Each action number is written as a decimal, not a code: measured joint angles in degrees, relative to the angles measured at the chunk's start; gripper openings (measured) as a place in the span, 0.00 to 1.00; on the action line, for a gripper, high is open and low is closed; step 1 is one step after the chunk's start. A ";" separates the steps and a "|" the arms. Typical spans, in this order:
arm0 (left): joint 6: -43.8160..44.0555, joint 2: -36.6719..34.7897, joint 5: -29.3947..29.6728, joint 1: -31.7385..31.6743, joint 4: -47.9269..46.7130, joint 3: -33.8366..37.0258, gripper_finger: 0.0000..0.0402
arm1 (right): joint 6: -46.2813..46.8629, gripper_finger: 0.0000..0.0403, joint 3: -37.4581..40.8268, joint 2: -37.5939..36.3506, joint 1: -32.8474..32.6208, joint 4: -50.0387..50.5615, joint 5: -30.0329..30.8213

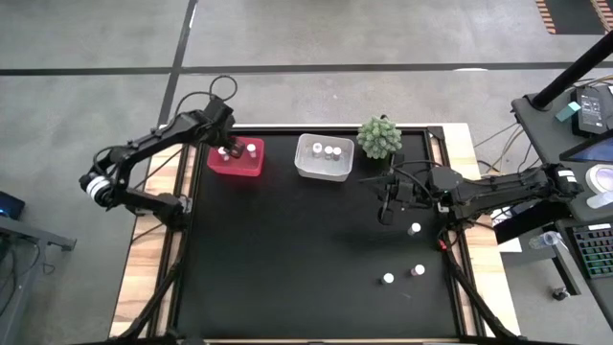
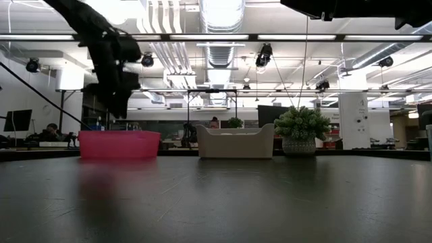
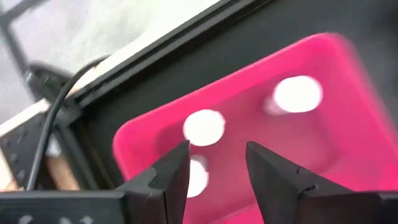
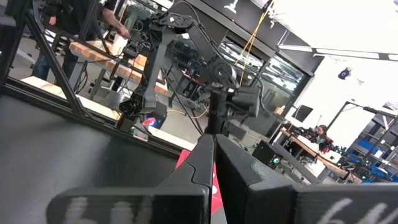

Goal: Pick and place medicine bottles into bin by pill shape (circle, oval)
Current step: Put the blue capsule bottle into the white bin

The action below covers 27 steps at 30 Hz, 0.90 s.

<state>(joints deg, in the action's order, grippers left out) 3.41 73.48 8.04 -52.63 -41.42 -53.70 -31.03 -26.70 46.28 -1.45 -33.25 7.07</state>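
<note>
My left gripper (image 1: pixel 226 144) hangs open and empty just above the pink bin (image 1: pixel 251 167); the left wrist view (image 3: pixel 217 165) shows it over three white-capped bottles (image 3: pixel 204 126) standing in the bin. My right gripper (image 1: pixel 385 211) is shut and empty, right of the table's middle; its closed fingers show in the right wrist view (image 4: pixel 213 158). The white bin (image 1: pixel 308 171) holds a few bottles (image 1: pixel 326 149). Three bottles stand upright on the table at the near right (image 1: pixel 415 228), (image 1: pixel 419 271), (image 1: pixel 387 279).
A green spiky plant (image 1: pixel 380 137) in a pot stands at the far edge, right of the white bin and just beyond my right arm. In the low view the pink bin (image 2: pixel 119 144), white bin (image 2: pixel 235 142) and plant (image 2: pixel 302 131) line the far edge.
</note>
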 joint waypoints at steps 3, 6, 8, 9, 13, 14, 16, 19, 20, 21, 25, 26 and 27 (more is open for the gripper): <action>-3.96 -3.08 -3.87 1.95 1.59 -0.49 0.35 | 0.05 0.02 0.00 -0.02 0.00 1.24 0.02; -8.87 -7.11 -10.83 4.40 4.72 -0.34 0.35 | 1.47 0.02 0.02 -0.02 0.01 3.27 0.11; -12.35 -9.86 -16.65 6.09 7.06 -0.28 0.35 | 3.01 0.02 0.02 -0.02 0.02 4.21 0.46; -13.81 -11.36 -19.41 6.99 8.42 -0.16 0.35 | 3.52 0.02 0.02 -0.04 0.02 4.85 0.50; -19.06 -17.28 -27.38 10.41 14.79 2.21 0.35 | 5.67 0.02 0.02 -0.52 0.86 7.92 0.53; -20.32 -18.70 -28.67 11.11 16.57 3.36 0.35 | 5.98 0.02 0.01 -0.74 1.30 8.46 0.58; -23.16 -21.51 -30.61 12.05 19.79 6.08 0.35 | 6.48 0.02 -0.40 -1.21 2.47 8.81 1.22; -27.52 -25.03 -31.58 12.21 25.29 10.44 0.35 | 7.03 0.02 -2.15 -1.62 4.60 8.50 7.39; -28.68 -25.98 -31.55 12.07 27.39 11.82 0.35 | 6.90 0.02 -2.89 -1.64 5.50 8.58 9.09; -29.90 -26.73 -31.52 11.79 30.21 13.26 0.35 | 6.57 0.02 -3.82 -1.64 6.53 9.05 9.93; -32.31 -28.68 -31.48 10.26 38.81 17.06 0.35 | 5.71 0.02 -7.87 -1.16 10.78 12.12 9.37; -32.36 -28.97 -31.46 9.94 39.84 17.57 0.35 | 5.68 0.02 -8.81 -1.14 11.70 13.46 9.13; -32.36 -29.11 -31.46 9.59 39.62 17.74 0.35 | 5.68 0.02 -9.61 -1.14 12.53 14.83 9.03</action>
<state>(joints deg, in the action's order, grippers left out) -28.95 44.37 -23.42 -43.04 -1.80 -35.96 -25.34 -36.31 45.15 11.08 -18.43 16.10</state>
